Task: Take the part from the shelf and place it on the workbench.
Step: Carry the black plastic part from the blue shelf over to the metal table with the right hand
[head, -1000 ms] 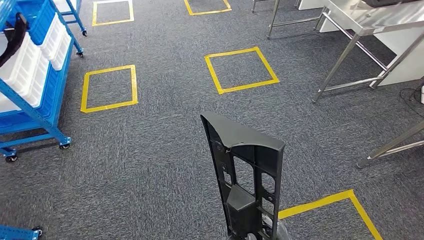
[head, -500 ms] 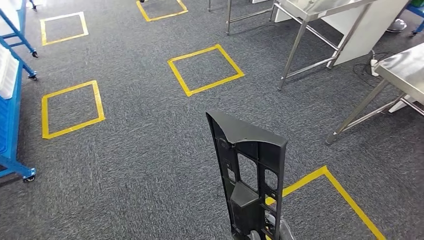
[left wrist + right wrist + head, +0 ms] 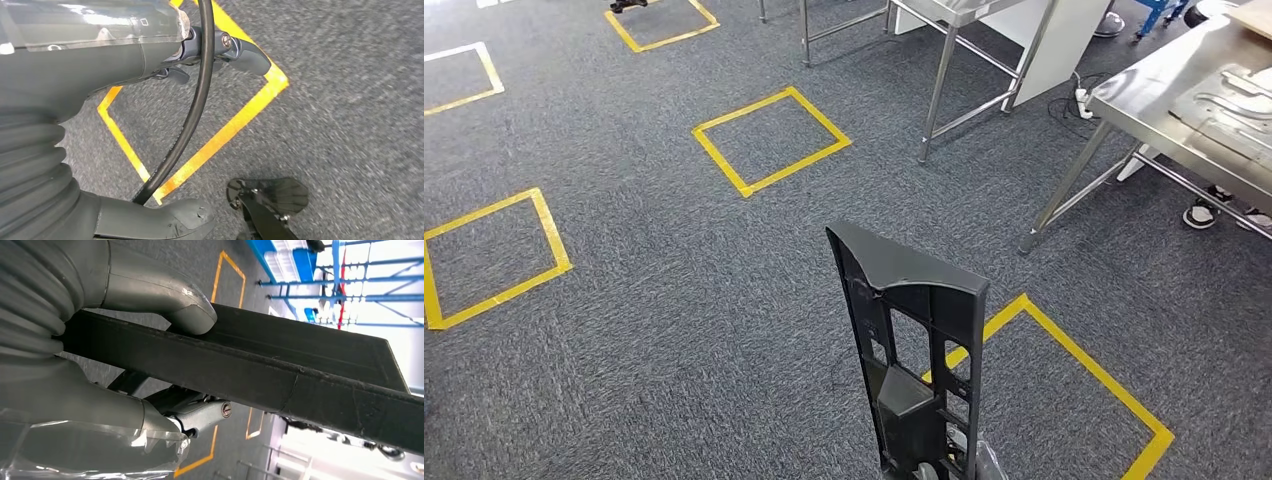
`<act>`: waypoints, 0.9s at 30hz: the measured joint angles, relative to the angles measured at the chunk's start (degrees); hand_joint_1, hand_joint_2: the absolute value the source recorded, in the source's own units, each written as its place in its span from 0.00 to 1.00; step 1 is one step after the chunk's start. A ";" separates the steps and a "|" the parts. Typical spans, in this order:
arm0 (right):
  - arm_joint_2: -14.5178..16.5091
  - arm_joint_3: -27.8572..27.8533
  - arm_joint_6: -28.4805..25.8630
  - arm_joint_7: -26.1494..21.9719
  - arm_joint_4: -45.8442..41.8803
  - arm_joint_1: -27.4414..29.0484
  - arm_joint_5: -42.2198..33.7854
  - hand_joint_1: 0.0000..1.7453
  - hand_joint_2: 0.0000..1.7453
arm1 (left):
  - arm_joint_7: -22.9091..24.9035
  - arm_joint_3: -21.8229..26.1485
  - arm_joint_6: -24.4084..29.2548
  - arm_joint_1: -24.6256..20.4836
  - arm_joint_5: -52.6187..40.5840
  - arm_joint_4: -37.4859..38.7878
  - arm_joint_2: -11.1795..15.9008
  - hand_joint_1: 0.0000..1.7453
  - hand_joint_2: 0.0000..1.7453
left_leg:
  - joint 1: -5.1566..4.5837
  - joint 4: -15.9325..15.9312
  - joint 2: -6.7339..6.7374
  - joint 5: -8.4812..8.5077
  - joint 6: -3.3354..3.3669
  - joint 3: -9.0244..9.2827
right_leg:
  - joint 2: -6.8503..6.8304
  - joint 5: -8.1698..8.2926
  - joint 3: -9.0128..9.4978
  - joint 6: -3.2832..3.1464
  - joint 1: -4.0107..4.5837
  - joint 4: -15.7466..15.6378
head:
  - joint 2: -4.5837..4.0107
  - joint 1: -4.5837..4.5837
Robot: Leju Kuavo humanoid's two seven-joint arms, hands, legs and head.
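View swung right; part [image 3: 914, 360] clamped between right-hand fingers [image 3: 192, 307].

Grey carpet [image 3: 674, 300] covers the floor, marked with yellow tape squares: one [image 3: 771, 140] toward the middle, one [image 3: 489, 255] at the left edge, and a larger one [image 3: 1084, 380] near the lower right. A steel-legged table [image 3: 944, 60] stands at the top centre beside a white panel [image 3: 1054, 40], with a power strip and cables [image 3: 1079, 95] on the carpet next to it. A person's shoes [image 3: 1202, 212] show under the table at the right, and blue shelving [image 3: 345, 270] appears in the right wrist view.
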 joint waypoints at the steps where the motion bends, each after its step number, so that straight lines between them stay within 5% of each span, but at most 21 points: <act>1: 0.00 0.00 -0.01 -0.01 0.00 -0.04 0.01 1.00 1.00 | 0.02 0.00 -0.01 -0.02 0.00 0.00 -0.01 0.00 1.00 | -0.12 0.03 0.52 -0.17 -0.26 0.16 | -0.89 0.73 1.45 -0.32 0.29 -2.75 | 0.00 -0.01; 2: -0.01 -0.01 -0.03 -0.02 0.00 -0.06 0.01 1.00 1.00 | 0.05 0.00 -0.01 -0.06 0.00 0.00 -0.01 0.00 1.00 | -0.23 0.07 1.02 -0.33 -0.54 0.30 | -1.42 0.86 2.08 -0.59 0.57 -4.12 | 0.00 -0.01; 5: -0.01 -0.02 -0.13 0.03 0.00 0.13 0.02 1.00 1.00 | 0.24 0.00 -0.01 -0.28 0.00 -0.01 0.00 0.00 1.00 | -0.23 0.18 2.15 -0.82 -1.41 0.72 | 0.14 0.94 1.98 -1.24 0.64 -4.66 | 0.00 -0.01; 7: -0.02 0.00 -0.26 0.11 -0.01 0.17 0.02 1.00 1.00 | 0.32 0.00 -0.02 -0.32 0.03 -0.02 0.01 0.00 1.00 | -0.02 2.86 0.02 -2.81 -2.06 -0.23 | 1.36 1.32 2.21 -1.82 0.25 -5.20 | 0.00 -0.02; 10: -0.15 0.00 -0.54 0.30 0.03 0.00 0.03 1.00 1.00 | 0.34 0.00 -0.03 -0.18 0.16 -0.02 0.05 0.00 1.00 | 0.18 13.26 -3.41 -7.76 -2.64 -5.12 | 3.19 1.49 2.26 -2.21 0.12 -5.34 | 0.00 -0.02; 12: -0.18 0.00 -0.64 0.34 0.08 0.01 0.06 1.00 1.00 | 0.36 0.00 -0.03 -0.05 0.26 -0.02 0.09 0.00 1.00 | 0.18 15.86 -3.79 -7.33 -2.72 -6.67 | 4.76 1.46 2.31 -2.22 0.15 -5.18 | 0.00 -0.02; 14: -0.18 0.01 -0.65 0.34 0.09 0.00 0.09 1.00 1.00 | 0.37 0.00 -0.03 0.04 0.28 -0.02 0.15 0.00 1.00 | 0.24 10.17 -4.63 -3.06 -2.54 -4.53 | 6.44 1.34 2.36 -2.06 0.11 -4.88 | 0.00 -0.02; 16: -0.18 0.01 -0.66 0.34 0.09 -0.07 0.09 1.00 1.00 | 0.38 0.00 -0.03 0.15 0.30 -0.01 0.25 0.00 1.00 | 0.42 3.41 -7.20 -0.27 -2.13 -1.90 | 7.85 1.15 2.06 -1.65 0.16 -4.36 | 0.00 -0.01; 18: -0.18 0.01 -0.67 0.34 0.10 -0.13 0.10 1.00 1.00 | 0.38 0.00 -0.04 0.03 0.33 0.00 0.32 0.00 1.00 | 0.42 1.23 -8.57 -0.17 -1.62 -1.16 | 8.98 1.22 1.47 -1.03 0.08 -4.07 | 0.00 -0.01; 19: -0.18 0.02 -0.67 0.35 0.10 -0.10 0.11 1.00 1.00 | 0.37 0.00 -0.05 -0.11 0.34 0.00 0.32 0.00 1.00 | 0.39 1.01 -8.09 -0.08 -1.29 -1.11 | 9.58 1.37 1.19 -0.66 -0.04 -4.05 | 0.00 -0.02; 20: -0.13 0.02 -0.67 0.35 0.11 -0.01 0.12 1.00 1.00 | 0.37 -0.01 -0.05 -0.28 0.34 0.00 0.31 0.00 1.00 | 0.39 0.80 -7.42 0.10 -0.88 -1.03 | 9.64 1.38 1.02 -0.37 -0.17 -3.97 | 0.00 -0.02; 22: 0.13 0.02 -0.67 0.35 0.15 0.05 0.13 1.00 1.00 | 0.37 -0.02 -0.05 -0.31 0.35 0.00 0.28 0.00 1.00 | 0.51 0.27 -5.98 0.47 -0.07 -0.85 | 7.35 0.05 -0.03 0.10 -0.08 -1.98 | 0.00 -0.01; 24: 0.40 0.01 -0.68 0.36 0.21 -0.14 0.15 1.00 1.00 | 0.36 -0.02 -0.07 -0.05 0.36 0.00 0.28 0.00 1.00 | 0.48 0.06 -4.46 0.56 0.37 -0.80 | 4.06 -3.31 -2.86 0.44 -0.05 3.96 | 0.00 0.01; 26: 0.50 0.00 -0.73 0.37 0.41 -0.28 0.16 1.00 1.00 | 0.35 -0.02 -0.13 0.16 0.39 0.00 0.34 0.00 1.00 | 0.37 0.08 -2.85 0.42 0.54 -0.80 | 2.92 -5.67 -5.89 0.72 -0.31 10.17 | 0.00 0.01; 27: 0.54 0.00 -0.78 0.37 0.56 -0.30 0.16 1.00 1.00 | 0.35 -0.02 -0.18 0.19 0.41 0.00 0.37 0.00 1.00 | 0.34 0.09 -2.07 0.31 0.55 -0.74 | 2.67 -5.42 -6.29 0.79 -0.40 11.02 | 0.00 0.00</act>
